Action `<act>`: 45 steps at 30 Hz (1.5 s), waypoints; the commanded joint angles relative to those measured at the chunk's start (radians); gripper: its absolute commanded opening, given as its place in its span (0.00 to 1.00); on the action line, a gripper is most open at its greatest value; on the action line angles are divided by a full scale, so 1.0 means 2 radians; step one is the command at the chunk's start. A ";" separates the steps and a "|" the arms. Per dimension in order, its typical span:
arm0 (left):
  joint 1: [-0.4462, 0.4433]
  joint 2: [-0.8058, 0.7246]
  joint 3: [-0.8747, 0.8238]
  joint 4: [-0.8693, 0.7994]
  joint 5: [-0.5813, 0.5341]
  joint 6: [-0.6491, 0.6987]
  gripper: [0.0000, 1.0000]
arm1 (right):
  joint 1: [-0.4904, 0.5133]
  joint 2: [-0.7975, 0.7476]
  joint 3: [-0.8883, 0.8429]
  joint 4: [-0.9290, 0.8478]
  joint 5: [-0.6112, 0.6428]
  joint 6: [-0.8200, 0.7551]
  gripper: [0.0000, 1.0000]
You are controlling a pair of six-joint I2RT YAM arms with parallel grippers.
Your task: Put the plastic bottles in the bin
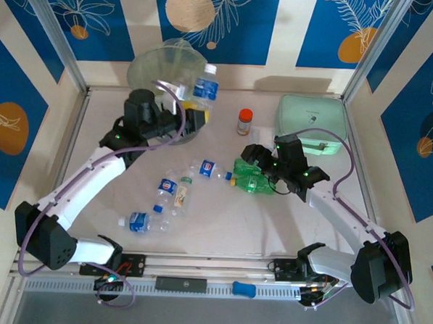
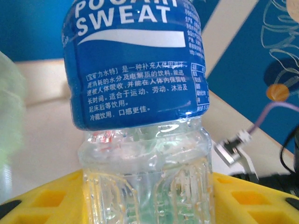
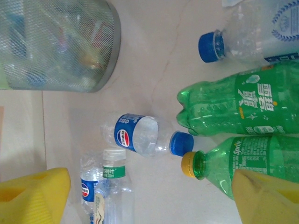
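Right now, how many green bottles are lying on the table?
2. The yellow-capped green bottle lies right of centre on the table; the other green bottle lies beside it. More could be hidden inside the bin.

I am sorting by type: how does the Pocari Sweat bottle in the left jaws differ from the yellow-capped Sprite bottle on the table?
The Pocari Sweat bottle is clear with a blue label; the Sprite bottle is green. The Pocari Sweat bottle is held upright off the table; the Sprite bottle lies on its side. Both are see-through plastic.
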 commanded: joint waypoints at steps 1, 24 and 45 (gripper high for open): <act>0.030 0.016 0.061 -0.057 -0.009 0.049 0.53 | 0.002 -0.009 -0.006 0.002 -0.001 0.009 0.90; 0.143 0.254 0.340 -0.278 -0.021 0.108 0.54 | -0.001 -0.064 -0.033 -0.020 0.023 0.011 0.90; 0.143 0.250 0.345 -0.288 -0.009 0.094 0.86 | -0.004 -0.064 -0.032 -0.026 0.030 0.005 0.90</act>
